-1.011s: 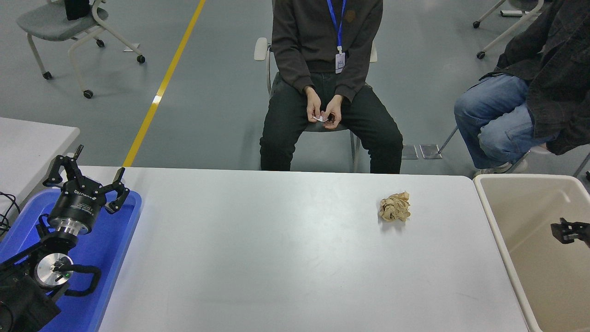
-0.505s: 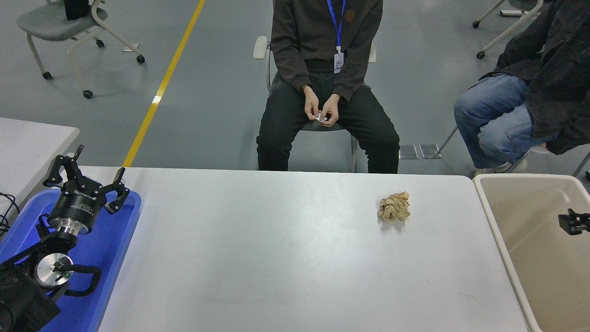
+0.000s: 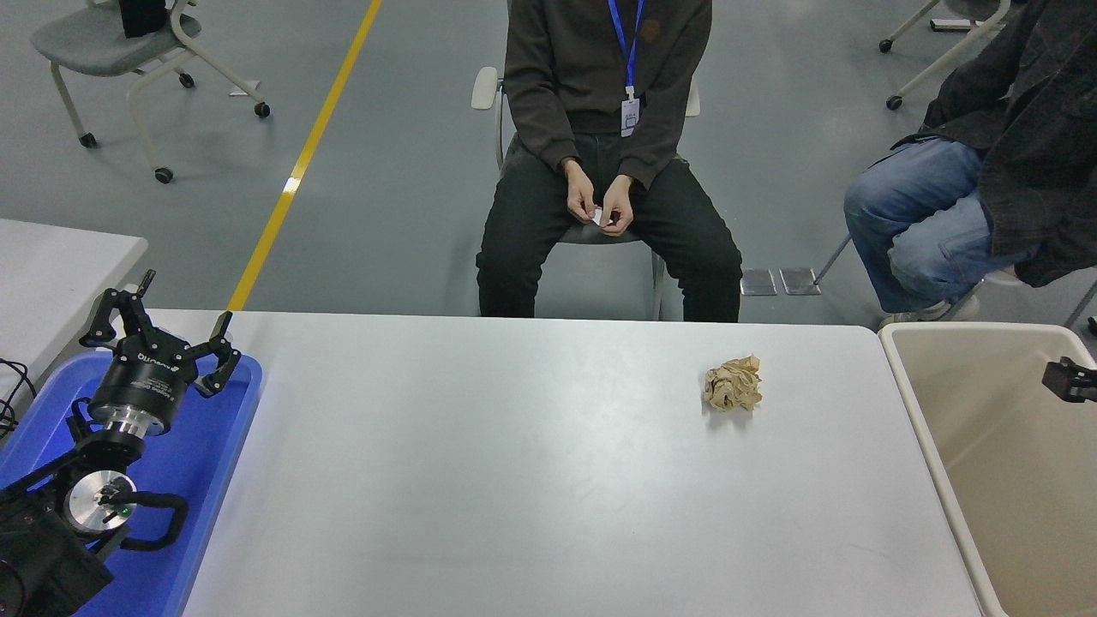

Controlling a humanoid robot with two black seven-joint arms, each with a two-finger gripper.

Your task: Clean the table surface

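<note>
Found the wide, smooth, matte white-grey tabletop filling the middle of the view, from the blue plastic tray at its left end to the large beige plastic bin just beside its right end. Saw only one piece of litter on it: a crumpled ball of tan paper, resting right of centre and toward the far edge, near the bin yet apart from it, touched by nothing. Noticed no other scraps or spills, only faint scuffs. Made out nothing lying inside the bin, in the part shown.

Judged the task as barely begun. Left to do, by that reading: gripping the paper ball, carrying it over the bin's rim and dropping it inside.

Placed the left gripper at the lower left, parked above the blue tray with jaws spread wide and empty. Caught only a small black tip of the right gripper at the right edge, above the bin and well apart from the paper ball. Could not tell whether released or clenched, with too little in view. Reckoned a reach leftward across the bin's rim necessary before any grasp.

Noted a seated person in dark clothes beyond the far edge and another in blue jeans at the upper right, hands kept off the tabletop.
</note>
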